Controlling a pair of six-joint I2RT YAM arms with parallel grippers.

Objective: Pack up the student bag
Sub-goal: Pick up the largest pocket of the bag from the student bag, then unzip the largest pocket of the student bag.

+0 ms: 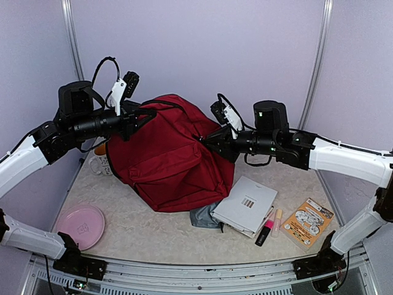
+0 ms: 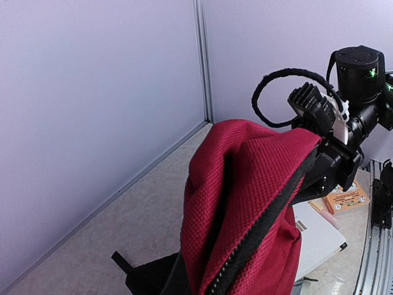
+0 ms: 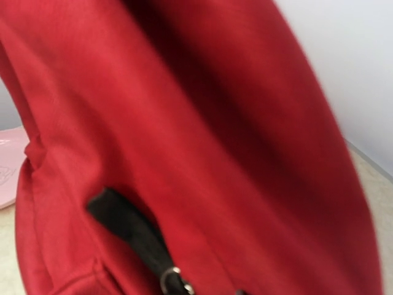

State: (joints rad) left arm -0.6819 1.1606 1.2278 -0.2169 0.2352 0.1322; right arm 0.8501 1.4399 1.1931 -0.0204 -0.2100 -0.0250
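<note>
Your left tool (image 1: 140,115) pinched the top of the student bag (image 1: 166,157) on the worktop (image 1: 153,236). Your right tool (image 1: 206,140) was narrow and still closing. A mug (image 1: 101,165), pink plate (image 1: 81,226) and book (image 1: 245,206) lay around.

So the backpack (image 1: 166,153) sits in the middle of the table (image 1: 153,239), toward the back. There's a mug (image 1: 100,163) right at its left side and a plate (image 1: 81,226) out front-left. A pouch (image 1: 204,216) pokes out from under its front-right edge, next to a box (image 1: 245,204), and right of that are two markers (image 1: 270,226), then a booklet (image 1: 307,221).
</note>
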